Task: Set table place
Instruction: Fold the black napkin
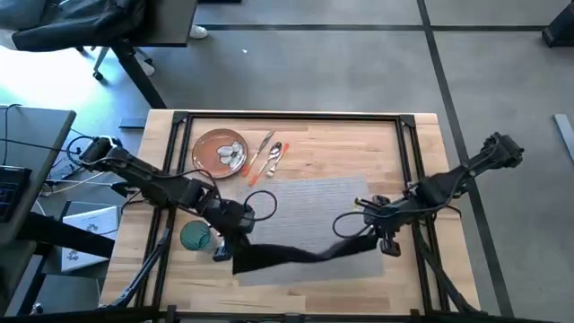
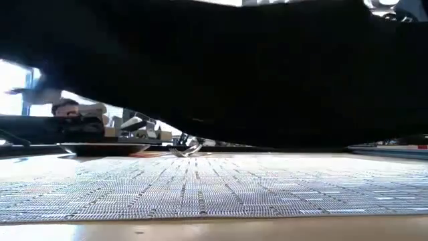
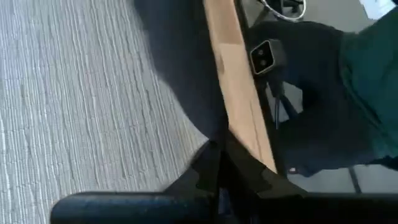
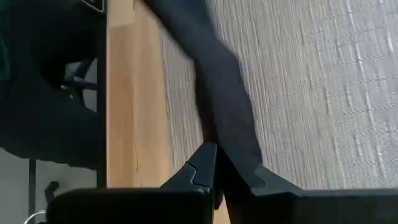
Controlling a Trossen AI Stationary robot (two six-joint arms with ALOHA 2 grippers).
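2 claws, left claw (image 1: 240, 244) and right claw (image 1: 381, 235), each pinch an end of the black napkin (image 1: 296, 255) above the placemat (image 1: 314, 202).

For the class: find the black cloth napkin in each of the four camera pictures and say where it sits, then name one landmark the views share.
High view: black napkin stretched between left gripper and right gripper, over the placemat's near edge.
Low view: napkin fills the upper part.
Left wrist view: napkin runs away from the shut fingers.
Right wrist view: napkin likewise.
Shared landmark: grey placemat.
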